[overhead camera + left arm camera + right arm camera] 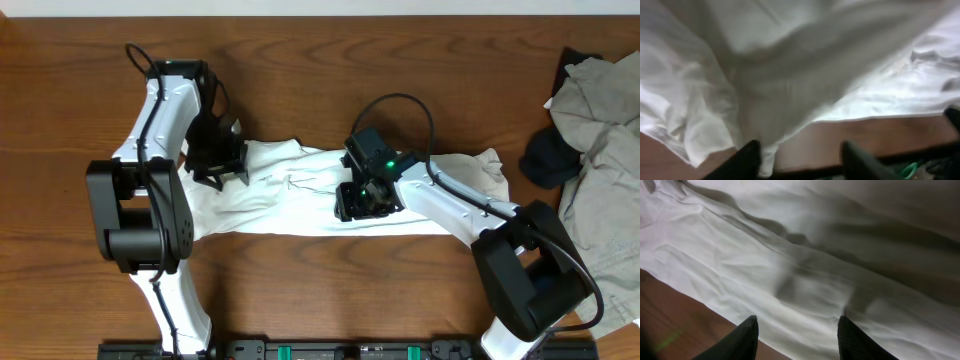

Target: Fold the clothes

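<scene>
On the wooden table (320,60), seen from overhead, a white T-shirt (290,200) is spread as a long wrinkled band running 9 to 3 o'clock across the centre.

At the band's 9 o'clock end the left gripper (222,176) is set over the cloth. In the left wrist view its fingers (747,160) are seen apart, w/ bare wood showing btwn them. A blurred fold of cloth hangs close to the cam, and its lower edge lies against the finger at 7 o'clock. Nothing is seen clamped, so this claw is read as open.

Approx. mid-band, the right gripper (362,203) is pointed down near the shirt's 6 o'clock edge. In the right wrist view its fingers (745,337) are held apart over flat, creased cloth, w/ nothing pinched btwn them, so it is open too. Wood is seen at 8 o'clock in that view.

At the table's 3 o'clock edge, well apart from the shirt, a heap of grey garments (605,120) is piled, w/ a dark item (548,158) on its 9 o'clock side.
</scene>
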Robot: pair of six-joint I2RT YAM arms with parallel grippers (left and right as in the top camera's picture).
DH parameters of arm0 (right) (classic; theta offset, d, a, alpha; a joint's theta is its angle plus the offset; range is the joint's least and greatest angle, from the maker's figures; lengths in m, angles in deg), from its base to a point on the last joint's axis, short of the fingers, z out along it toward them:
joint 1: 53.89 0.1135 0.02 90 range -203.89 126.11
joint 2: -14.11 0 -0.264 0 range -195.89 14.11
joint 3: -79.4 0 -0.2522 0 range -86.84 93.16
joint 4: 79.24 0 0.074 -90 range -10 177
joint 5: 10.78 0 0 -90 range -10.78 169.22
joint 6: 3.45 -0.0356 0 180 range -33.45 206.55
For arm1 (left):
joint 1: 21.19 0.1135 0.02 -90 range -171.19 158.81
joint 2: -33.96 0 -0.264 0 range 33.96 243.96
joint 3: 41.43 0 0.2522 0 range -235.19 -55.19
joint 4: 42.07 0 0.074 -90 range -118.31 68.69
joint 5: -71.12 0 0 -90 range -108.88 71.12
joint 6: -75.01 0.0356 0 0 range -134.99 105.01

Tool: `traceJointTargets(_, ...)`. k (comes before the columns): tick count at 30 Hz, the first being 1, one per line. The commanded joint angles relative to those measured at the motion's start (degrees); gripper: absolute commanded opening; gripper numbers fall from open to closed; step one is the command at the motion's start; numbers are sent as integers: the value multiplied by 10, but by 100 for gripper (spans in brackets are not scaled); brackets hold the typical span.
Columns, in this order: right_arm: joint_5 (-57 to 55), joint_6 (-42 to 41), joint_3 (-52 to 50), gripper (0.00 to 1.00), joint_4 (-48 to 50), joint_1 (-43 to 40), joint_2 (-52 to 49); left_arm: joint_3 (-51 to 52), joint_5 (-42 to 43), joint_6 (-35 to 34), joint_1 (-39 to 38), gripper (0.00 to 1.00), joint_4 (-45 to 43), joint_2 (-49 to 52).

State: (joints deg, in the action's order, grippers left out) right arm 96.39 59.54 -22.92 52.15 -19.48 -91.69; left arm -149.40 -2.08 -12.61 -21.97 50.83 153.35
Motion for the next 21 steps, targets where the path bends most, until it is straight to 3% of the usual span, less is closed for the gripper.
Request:
traceJointTargets(1, 2, -9, -4, 50, 5, 5, -4, 3, 8, 6, -3, 46, 12, 7)
traceJointTargets(4, 2, -9, -4, 50, 6, 5, -4, 3, 8, 6, -3, 42, 32, 4)
traceJointTargets(6, 2, -9, -4, 50, 6, 5, -4, 3, 8, 6, -3, 30, 46, -3)
traceJointTargets(8, 2, -9, -4, 50, 7, 5, -4, 3, 8, 6, -3, 25, 53, -13)
traceJointTargets(12, 2, -13, -4, 50, 8, 5, -4, 3, 7, 6, -3, 24, 43, -31)
traceJointTargets(16, 2, -13, -4, 50, 8, 5, -4, 3, 5, 3, 0, 33, -37, -42)
traceJointTargets(21, 2, -17, -4, 50, 0, 5, -4, 3, 5, -21, 1, 34, -126, -36)
